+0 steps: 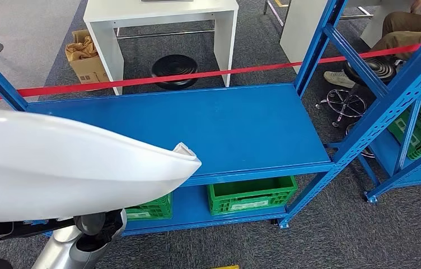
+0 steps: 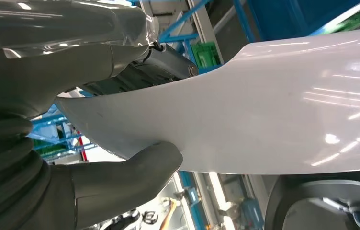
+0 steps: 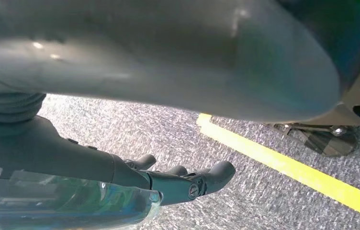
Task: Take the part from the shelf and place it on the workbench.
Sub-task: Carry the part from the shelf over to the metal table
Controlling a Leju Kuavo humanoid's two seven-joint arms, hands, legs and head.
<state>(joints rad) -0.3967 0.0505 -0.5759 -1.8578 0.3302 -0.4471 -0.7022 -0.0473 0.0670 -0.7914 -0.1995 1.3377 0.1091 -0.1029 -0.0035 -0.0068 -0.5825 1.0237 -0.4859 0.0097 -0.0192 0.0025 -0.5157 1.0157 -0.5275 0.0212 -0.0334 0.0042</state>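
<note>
A large white curved part [image 1: 57,162] fills the lower left of the head view, in front of the blue shelf [image 1: 197,123], whose top board is bare. My left hand [image 2: 34,120] grips the part [image 2: 288,110] at its edge, thumb [image 2: 135,167] on one face and fingers on the other. My silver left arm [image 1: 79,244] shows under the part. My right hand [image 3: 168,182] hangs over grey carpet, its fingers loosely spread with nothing in them.
Green crates [image 1: 250,193] sit on the shelf's lower board. A red tape [image 1: 197,75] runs across behind the shelf. Beyond it stand a white table [image 1: 158,17], a black stool [image 1: 174,70], a cardboard box [image 1: 85,56] and a seated person [image 1: 404,28]. A yellow floor line [image 3: 288,165] runs near my right hand.
</note>
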